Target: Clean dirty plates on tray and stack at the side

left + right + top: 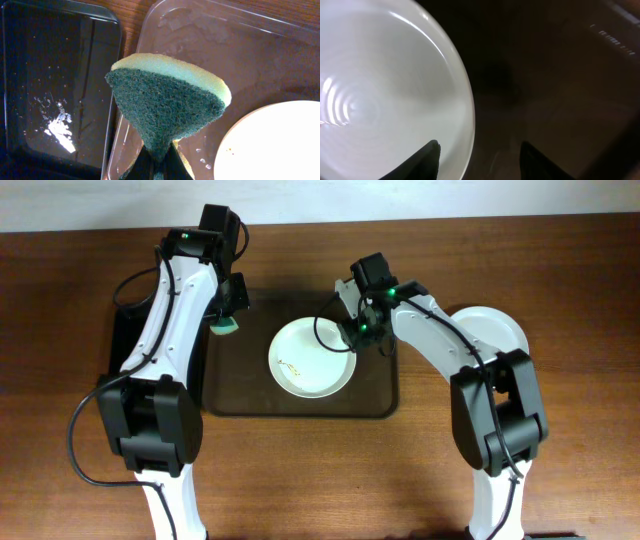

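The left gripper (159, 162) has its jaws pressed tight on a sponge (167, 97). They pinch it at its narrow end, and the sponge fans out wide past the tips. Its rough dark green side faces the wrist camera. Its soft yellow side shows along the far edge. The sponge hangs over the edge of the brown tray (260, 45) and does not touch the white plate (280, 145). That plate lies on the brown tray, off to one side of the sponge, with tiny brown specks near its rim. On the other side of the sponge sits a black tray (55, 75), just beside the brown tray, with white specks on it.

The right gripper (479, 145) has its jaws spread wide and holds nothing. The round rim of the white plate runs down between the two tips. One fingertip (429, 160) is over the plate and the other is over the brown tray. I cannot tell if the tips touch the plate or only hang above it.

From overhead, the white plate lies near the middle of the brown tray, between the two grippers, with a small brown mark inside it. A second plate (497, 330), also white, lies on the wooden table (560, 260) past the right gripper. It is off the brown tray and partly hidden by the right arm.
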Controlling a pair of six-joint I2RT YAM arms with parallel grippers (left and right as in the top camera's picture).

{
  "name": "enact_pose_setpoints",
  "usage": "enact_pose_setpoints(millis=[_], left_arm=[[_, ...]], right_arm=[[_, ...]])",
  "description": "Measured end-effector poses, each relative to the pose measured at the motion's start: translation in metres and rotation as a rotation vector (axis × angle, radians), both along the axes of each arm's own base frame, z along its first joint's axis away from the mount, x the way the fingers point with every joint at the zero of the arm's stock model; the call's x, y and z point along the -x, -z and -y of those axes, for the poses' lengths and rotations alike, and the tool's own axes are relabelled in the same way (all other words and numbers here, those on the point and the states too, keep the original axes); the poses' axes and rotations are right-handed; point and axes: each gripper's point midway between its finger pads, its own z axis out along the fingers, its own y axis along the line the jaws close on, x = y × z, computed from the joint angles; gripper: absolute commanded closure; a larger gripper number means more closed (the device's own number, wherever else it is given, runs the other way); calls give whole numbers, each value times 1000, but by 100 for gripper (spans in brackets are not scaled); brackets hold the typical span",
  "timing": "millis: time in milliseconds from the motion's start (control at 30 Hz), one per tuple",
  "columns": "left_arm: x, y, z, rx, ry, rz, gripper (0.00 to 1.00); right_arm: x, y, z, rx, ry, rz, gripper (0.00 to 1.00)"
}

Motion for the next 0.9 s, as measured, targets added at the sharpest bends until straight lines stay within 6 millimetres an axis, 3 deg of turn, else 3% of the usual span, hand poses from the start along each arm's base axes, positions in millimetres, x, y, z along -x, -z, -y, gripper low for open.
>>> enact_pose_setpoints(millis=[100,133,267,367,500,633,700,767,867,900], left_arm=[[0,0,0,0,0,0,99],[0,0,0,0,0,0,99],[0,0,0,0,0,0,99],[0,0,0,0,0,1,99],[0,0,0,0,0,0,99],[1,0,0,-1,0,-5,99],[3,1,-1,-2,0,-12,99],[3,1,-1,-2,0,-13,99],[4,1,-1,-3,0,-15,99],[4,1,-1,-2,0,-15,99]], right_arm=[[3,7,1,20,-50,-8,59],[4,10,1,20,-55,-16,70],[4,27,-2,9,-36,-44,96],[0,24,0,-4,67,-55,96],[31,17,13,16,406,-268,96],[29,14,-12,-81,738,-298,96],[42,18,-36,-88,776,-311,65],[43,20,-46,-94,780,-297,50],[19,15,-51,-156,745,-216,51],[10,13,-51,-175,723,-187,61]])
